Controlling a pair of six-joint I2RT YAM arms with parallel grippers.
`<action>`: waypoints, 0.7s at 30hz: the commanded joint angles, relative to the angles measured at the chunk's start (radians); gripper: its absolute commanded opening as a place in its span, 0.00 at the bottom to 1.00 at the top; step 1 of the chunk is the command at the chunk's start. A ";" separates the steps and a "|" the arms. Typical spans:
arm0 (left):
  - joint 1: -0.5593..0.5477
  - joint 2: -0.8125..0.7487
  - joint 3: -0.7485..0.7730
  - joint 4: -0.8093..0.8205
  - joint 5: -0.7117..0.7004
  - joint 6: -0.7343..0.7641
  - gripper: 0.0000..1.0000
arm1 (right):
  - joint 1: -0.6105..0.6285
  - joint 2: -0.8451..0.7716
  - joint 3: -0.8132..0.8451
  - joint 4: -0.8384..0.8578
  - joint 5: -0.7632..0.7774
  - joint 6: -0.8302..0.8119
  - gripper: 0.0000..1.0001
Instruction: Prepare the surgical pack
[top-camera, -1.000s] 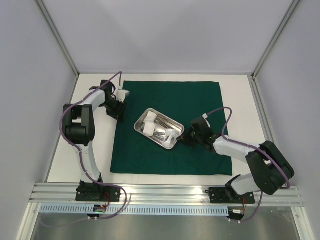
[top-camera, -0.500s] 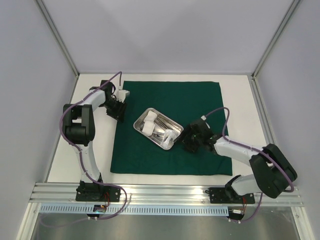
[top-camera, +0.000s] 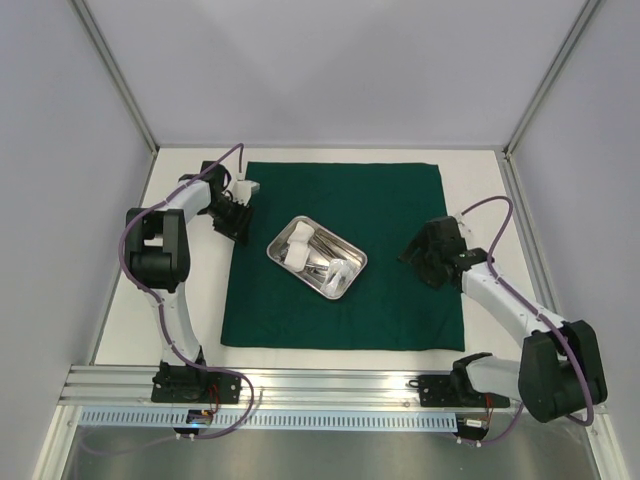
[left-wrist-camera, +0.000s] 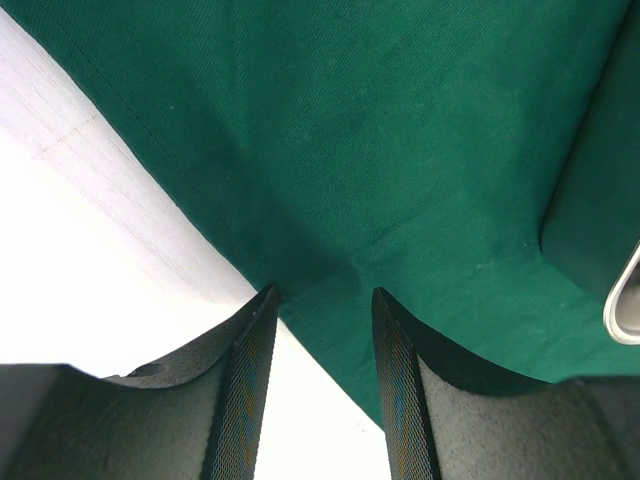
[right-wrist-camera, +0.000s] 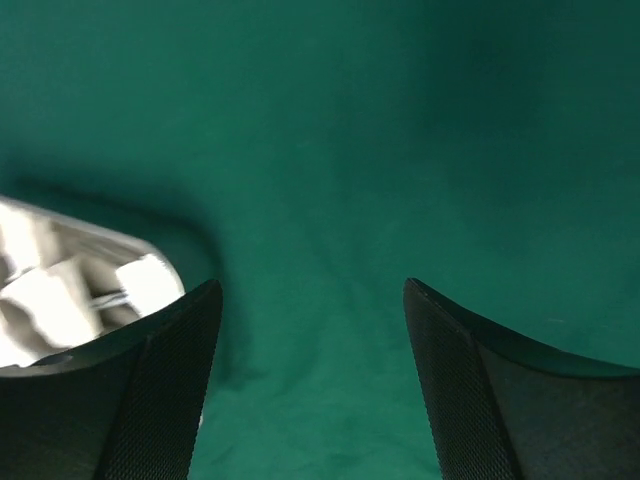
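Note:
The surgical pack lies open: a dark green cloth (top-camera: 400, 200) is spread flat on the white table, and a small steel tray (top-camera: 334, 240) stands on its middle with white gauze (top-camera: 298, 250) and slim metal instruments (top-camera: 322, 252) inside. My left gripper (top-camera: 236, 222) rests at the cloth's left edge; in the left wrist view its jaws (left-wrist-camera: 322, 295) stand apart with the cloth's hem (left-wrist-camera: 400, 120) running between the tips. My right gripper (top-camera: 415, 250) hovers wide open over bare cloth (right-wrist-camera: 350, 120) to the right of the tray (right-wrist-camera: 60, 290), holding nothing.
White table (top-camera: 490, 200) borders the cloth on all sides. Grey walls and slanted frame posts (top-camera: 115, 80) close in the back and sides. An aluminium rail (top-camera: 330, 385) with both arm bases runs along the near edge.
The right gripper was shut at the tray's right corner, then opened and drew back to the right, away from the tray. The tray, cloth and left arm stayed put.

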 joint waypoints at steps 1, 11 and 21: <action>-0.002 -0.024 -0.022 -0.010 0.023 0.002 0.51 | -0.019 0.013 -0.015 -0.123 0.135 -0.053 0.77; 0.000 -0.069 -0.022 -0.035 0.035 0.015 0.51 | -0.022 0.350 -0.061 0.091 -0.048 -0.059 0.64; 0.046 -0.139 -0.039 -0.073 0.097 0.024 0.51 | -0.048 0.434 -0.023 0.174 -0.111 -0.105 0.01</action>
